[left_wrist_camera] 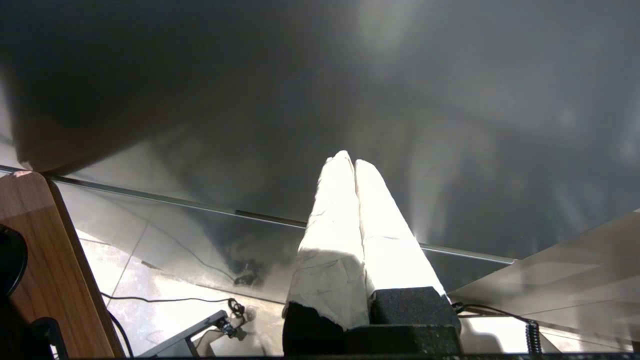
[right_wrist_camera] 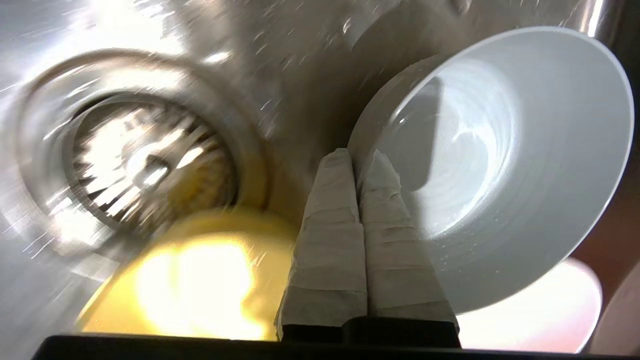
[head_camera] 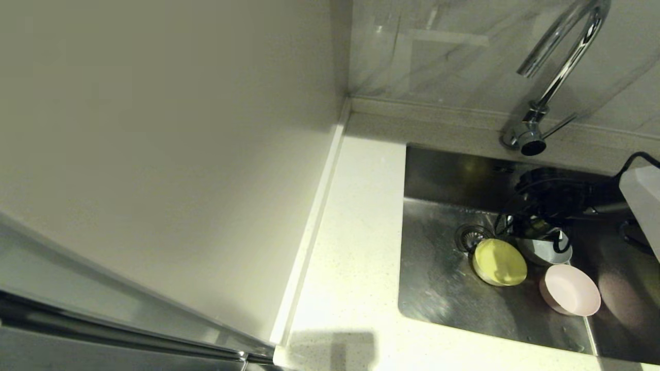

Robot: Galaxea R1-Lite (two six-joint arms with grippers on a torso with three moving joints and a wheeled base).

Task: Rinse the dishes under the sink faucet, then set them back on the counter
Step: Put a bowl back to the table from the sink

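Three bowls lie in the steel sink (head_camera: 438, 288). The yellow-green bowl (head_camera: 499, 262) (right_wrist_camera: 190, 280) rests beside the round drain (head_camera: 468, 236) (right_wrist_camera: 145, 165), and the pale pink bowl (head_camera: 570, 289) sits nearer the front right. My right gripper (head_camera: 536, 229) (right_wrist_camera: 358, 156) reaches down into the basin and is shut on the rim of the pale grey-blue bowl (head_camera: 546, 250) (right_wrist_camera: 500, 165), one finger inside it and one outside. That bowl stands tilted in the wrist view. The chrome faucet (head_camera: 559, 67) arches over the back of the sink. My left gripper (left_wrist_camera: 348, 159) is shut and empty, parked away from the sink.
The white speckled counter (head_camera: 356, 232) runs along the sink's left side, bounded by a raised edge strip (head_camera: 314, 216) and a plain off-white wall panel (head_camera: 154, 154). Part of my right arm's white housing (head_camera: 642, 201) and black cables hang over the sink's right side.
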